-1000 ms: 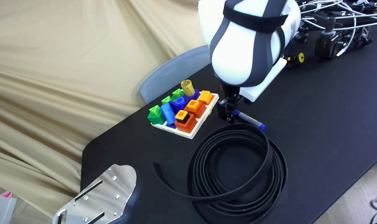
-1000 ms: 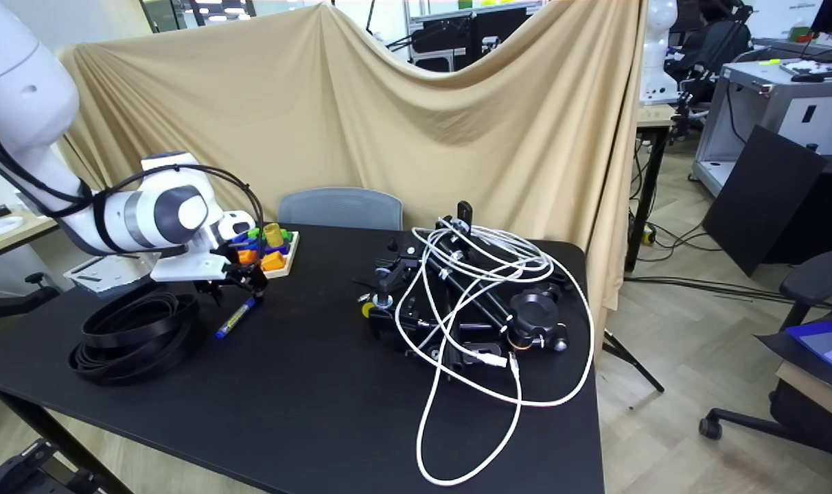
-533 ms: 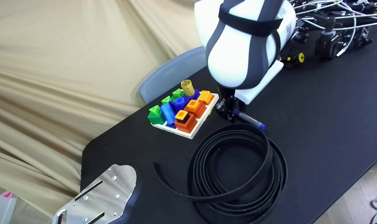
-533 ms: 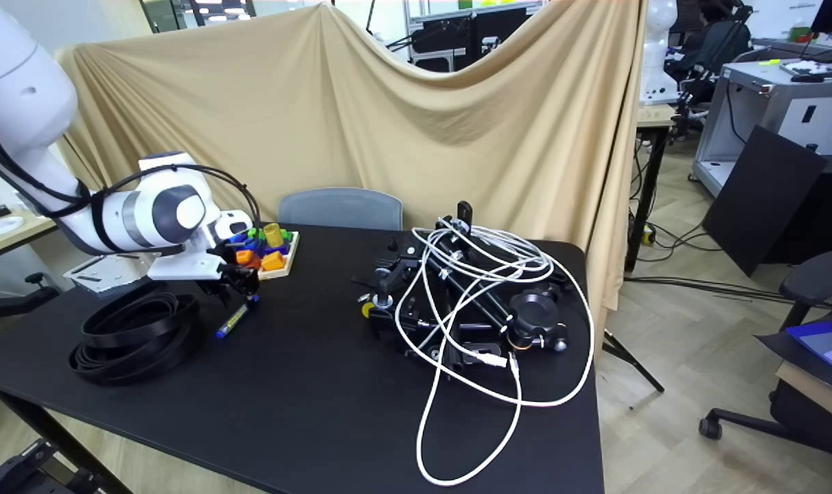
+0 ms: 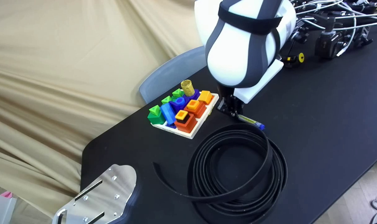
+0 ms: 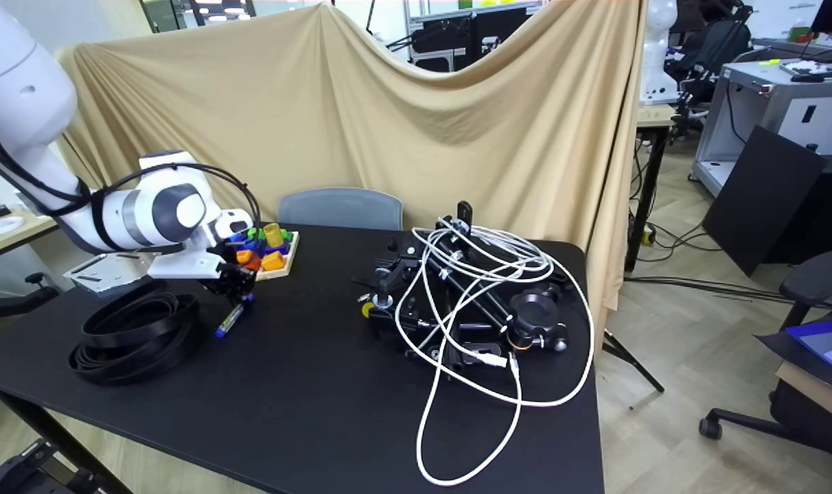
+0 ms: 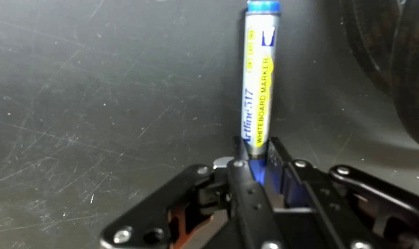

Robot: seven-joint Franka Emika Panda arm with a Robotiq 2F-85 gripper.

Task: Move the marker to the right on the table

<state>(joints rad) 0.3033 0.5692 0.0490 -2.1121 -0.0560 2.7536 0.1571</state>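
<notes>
Wrist view: gripper [image 7: 257,147] closed on marker [image 7: 259,79] at its cap (blue, like the free end). In an exterior view: arm [image 6: 114,219] angled down over left half of desk [image 6: 388,425]; room from marker to near edge, rightward to black gear [image 6: 488,305] by the right edge. In an exterior view: marker beside coiled strap [image 5: 198,165], free end toward edge opposite chair [image 5: 176,70].

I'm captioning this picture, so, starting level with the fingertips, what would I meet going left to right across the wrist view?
One finger, marker, other finger, then, higher up toward the right edge, strap. The rest of the hand spreads across below, so I left it out.
</notes>
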